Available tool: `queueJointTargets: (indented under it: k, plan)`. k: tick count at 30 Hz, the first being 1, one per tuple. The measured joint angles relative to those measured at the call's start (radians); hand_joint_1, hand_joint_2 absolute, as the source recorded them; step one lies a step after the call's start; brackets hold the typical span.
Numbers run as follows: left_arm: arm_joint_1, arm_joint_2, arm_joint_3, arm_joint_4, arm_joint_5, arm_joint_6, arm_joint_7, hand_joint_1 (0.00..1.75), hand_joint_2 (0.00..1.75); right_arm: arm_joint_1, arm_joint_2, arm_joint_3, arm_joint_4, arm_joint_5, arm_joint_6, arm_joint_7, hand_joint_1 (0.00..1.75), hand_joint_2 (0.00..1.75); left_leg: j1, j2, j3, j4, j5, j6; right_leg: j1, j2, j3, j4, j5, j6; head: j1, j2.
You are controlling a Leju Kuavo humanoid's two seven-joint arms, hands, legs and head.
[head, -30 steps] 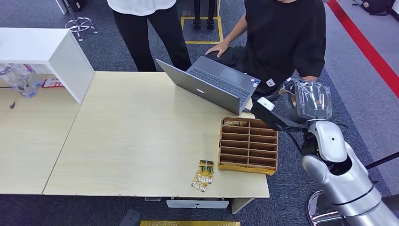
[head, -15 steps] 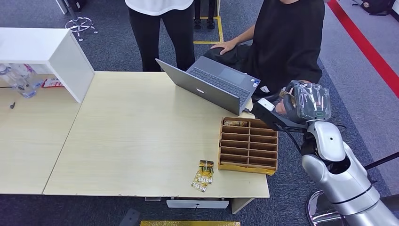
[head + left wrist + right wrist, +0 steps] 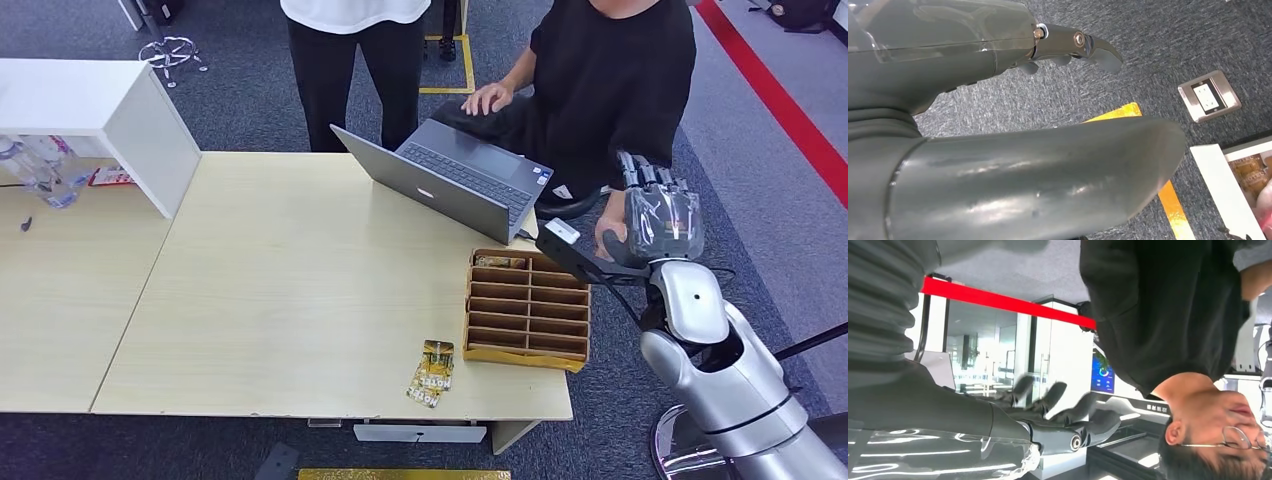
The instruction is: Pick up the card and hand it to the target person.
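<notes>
My right hand [image 3: 660,210] is raised off the table's right end, in front of the seated person in black [image 3: 610,70]. Its fingers [image 3: 648,176] stand straight and apart with nothing between them. The right wrist view shows the same spread fingers [image 3: 1068,415] empty before that person [image 3: 1168,305]. The person's hand [image 3: 607,237] sits close beside my palm; I cannot tell whether it holds a card. Two yellow cards [image 3: 432,373] lie near the table's front edge. My left hand [image 3: 998,100] hangs over the carpet, thumb and fingers apart, holding nothing.
A brown divided card box [image 3: 520,355] stands at the table's right end, beside the loose cards. An open laptop [image 3: 450,180] sits behind it. A second person [image 3: 350,60] stands at the far side. A white shelf [image 3: 100,110] is at the left.
My right hand's fingers have uncurled and now point roughly level, toward the far side. The seated person's hand has come in beside my palm. The standing person has stepped to the right.
</notes>
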Motion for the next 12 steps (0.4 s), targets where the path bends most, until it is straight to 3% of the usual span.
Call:
queueJointTargets:
  k: [6, 12]
  plan:
    - [0.000, 0.000, 0.000, 0.000, -0.001, 0.000, 0.000, 0.00, 0.00, 0.007, 0.000, 0.000, 0.007, 0.015, -0.011, 0.001, 0.00, 1.75, 0.000, 0.000, 0.000, 0.000, 0.000, 0.000, 0.000, 0.000, 0.000, 0.000, 0.000, 0.000, 0.000, 0.000]
    - [0.001, 0.000, 0.000, 0.000, 0.001, 0.002, -0.002, 0.00, 0.00, 0.036, 0.005, -0.002, -0.006, 0.075, -0.103, 0.015, 0.00, 1.75, 0.000, 0.000, 0.000, 0.000, 0.000, 0.000, 0.000, 0.000, 0.000, 0.000, 0.000, 0.000, 0.000, 0.000]
